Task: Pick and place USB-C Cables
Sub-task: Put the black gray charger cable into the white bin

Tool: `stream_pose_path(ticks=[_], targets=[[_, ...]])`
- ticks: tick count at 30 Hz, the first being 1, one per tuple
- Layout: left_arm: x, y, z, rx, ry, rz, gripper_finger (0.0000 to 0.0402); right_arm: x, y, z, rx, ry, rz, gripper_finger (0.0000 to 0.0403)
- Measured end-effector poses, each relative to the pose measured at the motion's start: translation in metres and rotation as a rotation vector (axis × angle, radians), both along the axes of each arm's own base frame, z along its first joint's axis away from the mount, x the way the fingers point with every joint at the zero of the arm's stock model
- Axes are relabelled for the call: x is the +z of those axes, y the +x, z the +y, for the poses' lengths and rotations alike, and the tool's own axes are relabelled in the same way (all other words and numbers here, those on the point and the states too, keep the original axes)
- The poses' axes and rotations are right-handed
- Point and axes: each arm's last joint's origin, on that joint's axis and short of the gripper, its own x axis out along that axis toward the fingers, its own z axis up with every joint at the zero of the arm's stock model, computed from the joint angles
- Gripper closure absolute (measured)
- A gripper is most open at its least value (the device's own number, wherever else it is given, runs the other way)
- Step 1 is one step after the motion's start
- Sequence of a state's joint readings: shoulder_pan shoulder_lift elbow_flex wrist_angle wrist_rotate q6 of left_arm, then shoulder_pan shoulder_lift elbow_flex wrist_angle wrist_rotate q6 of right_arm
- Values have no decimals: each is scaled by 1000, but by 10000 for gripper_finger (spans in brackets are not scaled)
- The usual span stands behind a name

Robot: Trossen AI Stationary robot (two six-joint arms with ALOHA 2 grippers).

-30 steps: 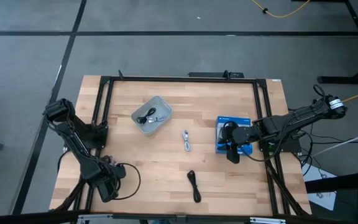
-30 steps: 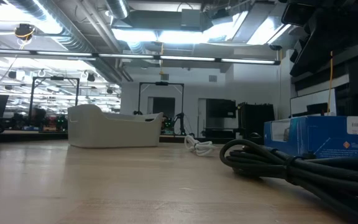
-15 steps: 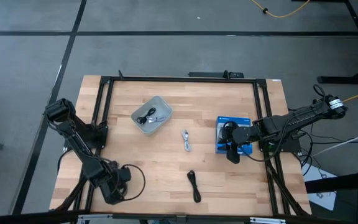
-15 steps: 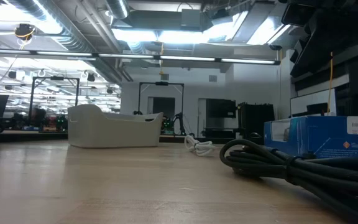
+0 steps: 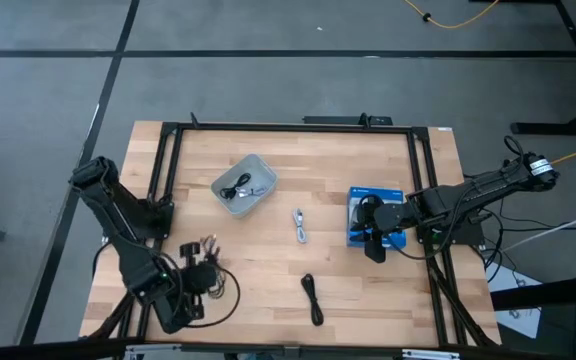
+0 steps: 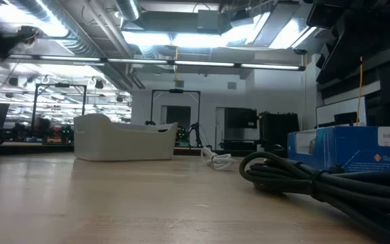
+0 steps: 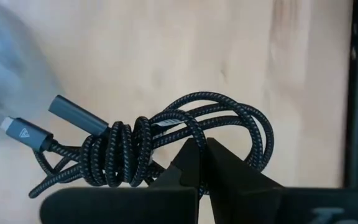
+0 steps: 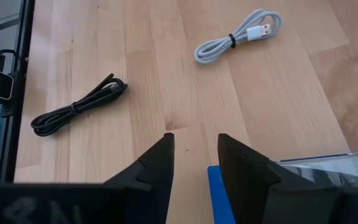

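Note:
A black braided USB-C cable [image 7: 148, 146], coiled into a small bundle, sits in my left gripper [image 7: 201, 144], which is shut on it near the table's front left [image 5: 205, 262]. Another black cable [image 5: 312, 298] lies on the wood near the front edge. A white cable [image 5: 299, 226] lies at mid-table. The grey tray [image 5: 230, 198] at the far left holds more cables [image 5: 243, 187]. My right gripper [image 8: 194, 140] stands open over the near edge of the blue box [image 5: 358, 198], touching nothing. My left gripper pinches the coil's loop strands [image 7: 194, 132] between its two shut fingers, on the side away from the plugs. The fingers lie across the strands. The bundle's wound middle and both plugs [image 7: 23, 134] stick out sideways, and the cable looks lifted clear of the wood.
A black frame [image 5: 168, 170] runs around the table's edges. The blue box [image 6: 351, 149] stands on the right side. The stretch of table between the tray, the white cable [image 8: 235, 38] and the loose black cable [image 8: 76, 107] is bare wood.
My left gripper has gone toward the table's right and a little toward its far edge. The braided cable, which did not show before, now shows at its fingertips. A dark blur of the arm has entered the low view's top left.

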State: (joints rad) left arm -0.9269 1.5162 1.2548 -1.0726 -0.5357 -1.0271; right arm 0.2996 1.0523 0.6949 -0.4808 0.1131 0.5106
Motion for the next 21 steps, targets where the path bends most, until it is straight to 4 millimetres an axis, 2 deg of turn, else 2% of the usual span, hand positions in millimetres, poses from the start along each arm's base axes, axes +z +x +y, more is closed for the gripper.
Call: stream_pose_path(ticks=[4,7,9,15,21], targets=[[23,11,15,-53,250,-94,399,0,0,0,15,-13,-4,276],[27,24,37,-26,443,-101,399,1,1,0,19,-15,-10,276],[26,36,56,5,511,-40,397,1,1,0,18,-14,-10,276],[24,73,130,32,582,221,399,1,1,0,19,-15,-11,276],[21,89,201,-41,511,445,399,1,1,0,52,-45,-15,276]])
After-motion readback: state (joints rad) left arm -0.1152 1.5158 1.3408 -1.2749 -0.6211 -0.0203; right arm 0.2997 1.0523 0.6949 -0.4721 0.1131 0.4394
